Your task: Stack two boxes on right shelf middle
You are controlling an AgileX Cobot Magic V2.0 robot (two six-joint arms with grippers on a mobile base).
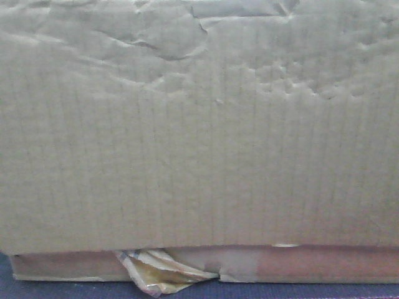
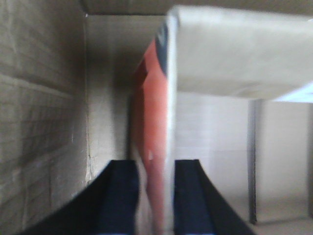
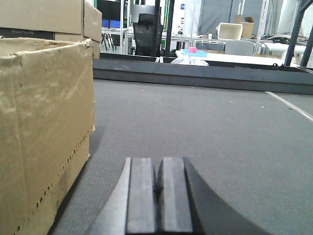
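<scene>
A tall brown cardboard box [image 1: 199, 131] fills the front view. Beneath its lower edge shows a strip of a flat box [image 1: 312, 265] with clear tape and a crumpled yellowish tape scrap [image 1: 156, 274]. In the right wrist view a cardboard box [image 3: 44, 127] stands at the left, and my right gripper [image 3: 157, 161] is shut and empty low over the grey mat beside it. My left gripper [image 2: 156, 164] is closed on a box, its dark fingers either side of a red edge [image 2: 155, 122], with a cardboard wall [image 2: 39, 112] to its left. The shelf is out of view.
The red edge belongs to the box held in my left gripper. A grey mat surface [image 3: 205, 127] ends in a dark raised rail [image 3: 195, 73]. More cartons [image 3: 49, 17] stand behind the box, and workshop tables lie beyond.
</scene>
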